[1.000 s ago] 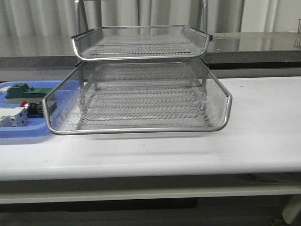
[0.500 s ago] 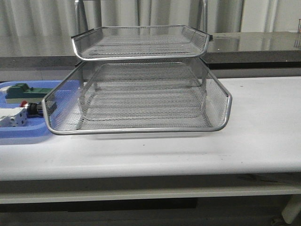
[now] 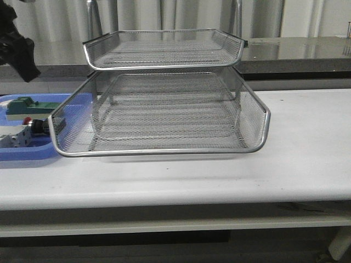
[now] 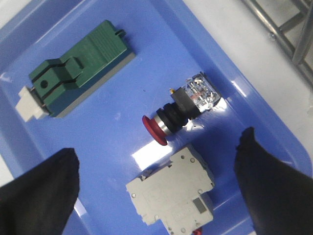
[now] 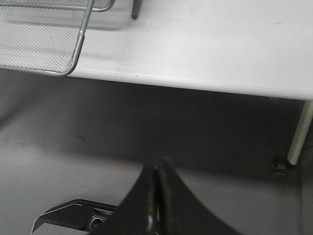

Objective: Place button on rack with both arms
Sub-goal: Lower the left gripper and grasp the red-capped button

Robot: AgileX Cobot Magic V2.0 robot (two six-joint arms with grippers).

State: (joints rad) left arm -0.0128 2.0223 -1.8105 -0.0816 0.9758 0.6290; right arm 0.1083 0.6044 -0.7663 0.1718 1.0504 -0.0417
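The button [image 4: 182, 110], one only, lies on its side in the blue tray [image 4: 122, 152] between one green block [image 4: 78, 66] and one white block [image 4: 173, 193]. Left gripper [image 4: 156, 181] spread above it; right gripper [image 5: 155, 196] pressed together. One rack [image 3: 164, 104].

Red-capped button [image 4: 168, 120], green block [image 4: 78, 66], seemingly grey-white block [image 4: 173, 196].

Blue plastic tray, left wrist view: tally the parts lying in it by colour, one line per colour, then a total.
Green: 1, the green block switch
Red-capped: 1, the push-button with round red cap and black body
White-grey: 1, the pale block breaker
Total: 3, all in the flat blue plastic tray
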